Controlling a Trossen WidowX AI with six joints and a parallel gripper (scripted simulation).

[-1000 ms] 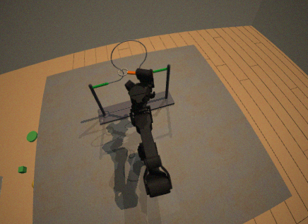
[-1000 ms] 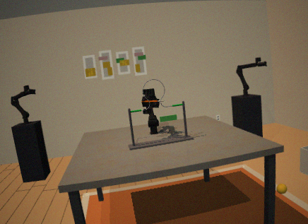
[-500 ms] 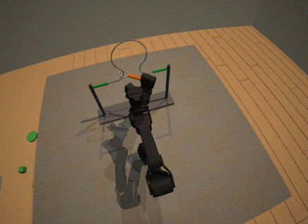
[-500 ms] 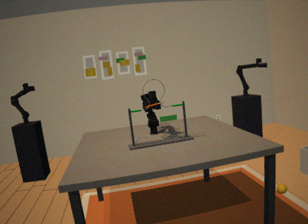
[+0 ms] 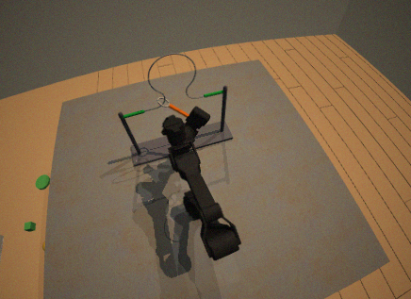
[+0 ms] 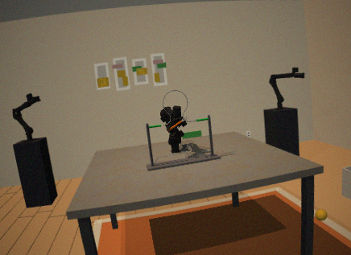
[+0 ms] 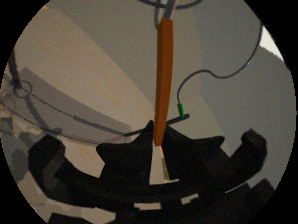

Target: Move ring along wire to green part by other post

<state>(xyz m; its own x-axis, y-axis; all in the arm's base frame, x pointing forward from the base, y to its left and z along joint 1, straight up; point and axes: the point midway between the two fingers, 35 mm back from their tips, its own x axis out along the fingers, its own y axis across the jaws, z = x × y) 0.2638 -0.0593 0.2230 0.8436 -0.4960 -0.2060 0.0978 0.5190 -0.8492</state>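
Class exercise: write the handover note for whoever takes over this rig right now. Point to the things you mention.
Gripper (image 5: 189, 116) (image 6: 171, 129) (image 7: 154, 121): shut on the orange handle (image 5: 179, 110) (image 6: 177, 125) (image 7: 164, 75).
Ring (image 5: 163, 102) (image 6: 184, 119): over thin grey wire, nearer the top view's left green part (image 5: 134, 114) (image 6: 202, 120); contact unclear.
Done: handle gripped, ring off both green parts.
Left: reach the destination green without touching grey, release, withdraw clear.

The ring (image 5: 163, 102) is around the thin grey wire (image 5: 149, 74) at the near left foot of its loop, near the left green part (image 5: 134, 114), its orange handle (image 5: 178, 110) slanting right and nearer to the black gripper (image 5: 192, 120)
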